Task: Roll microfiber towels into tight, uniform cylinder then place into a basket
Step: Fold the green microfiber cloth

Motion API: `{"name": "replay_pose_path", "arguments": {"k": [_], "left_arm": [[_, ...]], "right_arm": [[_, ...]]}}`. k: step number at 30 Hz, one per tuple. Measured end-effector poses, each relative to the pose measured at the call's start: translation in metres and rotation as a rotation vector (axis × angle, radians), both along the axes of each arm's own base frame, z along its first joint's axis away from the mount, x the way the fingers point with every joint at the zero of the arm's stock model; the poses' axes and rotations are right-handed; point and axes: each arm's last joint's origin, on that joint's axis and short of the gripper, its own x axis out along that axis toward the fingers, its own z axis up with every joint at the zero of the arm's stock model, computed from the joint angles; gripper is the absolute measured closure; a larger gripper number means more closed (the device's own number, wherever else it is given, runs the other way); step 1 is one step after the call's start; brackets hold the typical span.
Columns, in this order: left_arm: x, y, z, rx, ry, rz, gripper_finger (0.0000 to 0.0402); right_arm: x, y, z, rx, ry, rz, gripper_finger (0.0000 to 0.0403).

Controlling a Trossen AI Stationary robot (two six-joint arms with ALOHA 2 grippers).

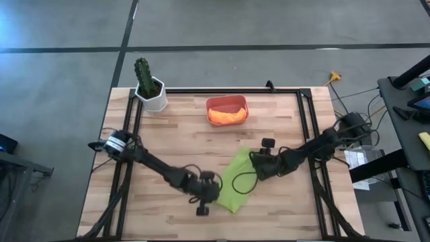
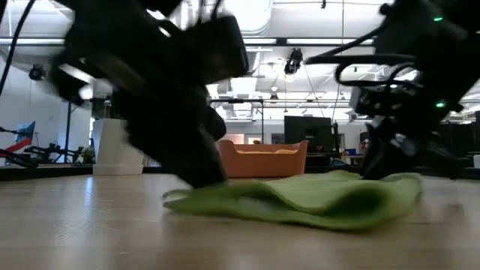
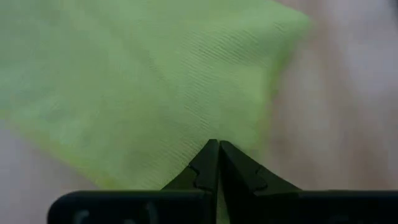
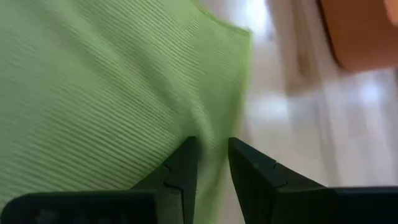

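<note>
Lime green towel [image 1: 237, 180] lies loosely folded on the near middle of the table [image 1: 181, 144], with both grippers at its edges.
The left gripper [image 1: 213, 191] is clenched tight on the towel's near-left edge; the right gripper [image 1: 253, 163] pinches its far-right edge with a narrow gap between the fingers [image 4: 180, 171]. The orange towel [image 1: 227, 115] sits in the basket [image 1: 227, 102] at the far middle, right of the cactus pot [image 1: 153, 94].

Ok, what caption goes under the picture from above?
Both end effectors, left and right, work the green towel; orange towel sits in the basket.
</note>
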Motion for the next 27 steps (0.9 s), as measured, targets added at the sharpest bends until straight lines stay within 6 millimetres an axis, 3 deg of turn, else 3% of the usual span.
{"name": "replay_pose_path", "arguments": {"k": [6,10,14,18,23,27], "left_arm": [[-0.001,-0.021,0.009,-0.026,-0.04,-0.059,0.0402],[-0.001,-0.023,0.012,-0.018,-0.051,-0.066,0.0402],[-0.003,-0.021,0.011,0.058,-0.039,-0.116,0.0402],[-0.008,-0.029,0.011,0.176,-0.084,-0.277,0.0402],[-0.013,-0.04,0.013,0.21,-0.11,-0.364,0.0397],[-0.014,-0.044,0.015,0.198,-0.108,-0.382,0.036]], "right_arm": [[0.01,-0.005,0.019,-0.049,-0.035,0.032,0.0317],[0.011,0.006,0.042,-0.016,-0.118,0.082,0.0317],[0.004,0.036,0.068,0.149,-0.184,0.302,0.0317],[-0.006,0.075,0.08,0.271,-0.299,0.497,0.0317],[-0.015,0.118,0.075,0.284,-0.332,0.672,0.0317],[-0.006,0.147,0.062,0.158,-0.288,0.809,0.0314]]}}
